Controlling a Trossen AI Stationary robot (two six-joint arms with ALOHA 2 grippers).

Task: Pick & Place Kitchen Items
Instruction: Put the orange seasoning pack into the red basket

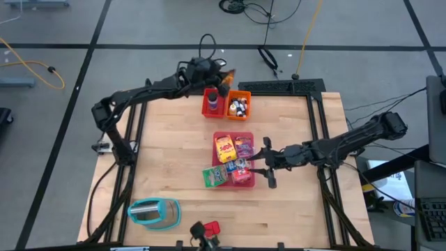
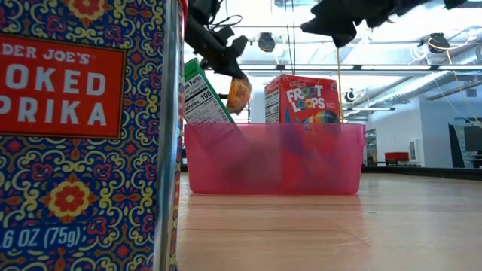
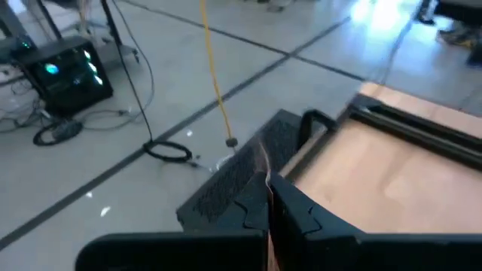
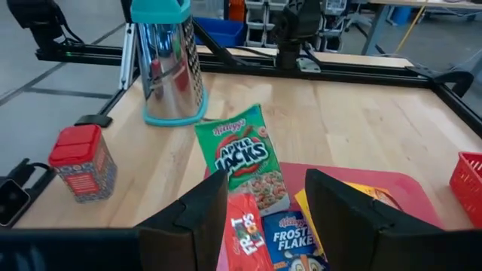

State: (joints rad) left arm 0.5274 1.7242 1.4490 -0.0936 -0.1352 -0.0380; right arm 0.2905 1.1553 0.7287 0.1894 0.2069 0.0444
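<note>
From above, the left gripper (image 1: 224, 82) hangs over the far edge of the table, just by the red bin (image 1: 212, 103). It pinches a small orange packet (image 1: 228, 74). The orange bin (image 1: 238, 104) next to it holds tiny bottles (image 1: 239, 107). The right gripper (image 1: 267, 162) is at the pink tray's (image 1: 224, 135) right edge, jaws apart, with nothing in them. Small boxes lie on the tray. A green box (image 1: 215, 176) lies at its near left corner. A grater (image 1: 154, 212) and a red tin (image 1: 211, 228) sit near the front edge.

From table height, the tin (image 2: 83, 135) fills the left side. Behind it stands the tray (image 2: 275, 159) with a red cereal box (image 2: 301, 101).

The left wrist view shows its fingers (image 3: 290, 214) shut tight on a thin orange edge (image 3: 266, 218).

The right wrist view shows its two fingers (image 4: 199, 218) spread wide over the red box (image 4: 245, 233) and a blue box (image 4: 297, 239). The green box (image 4: 245, 156) lies just past them.
</note>
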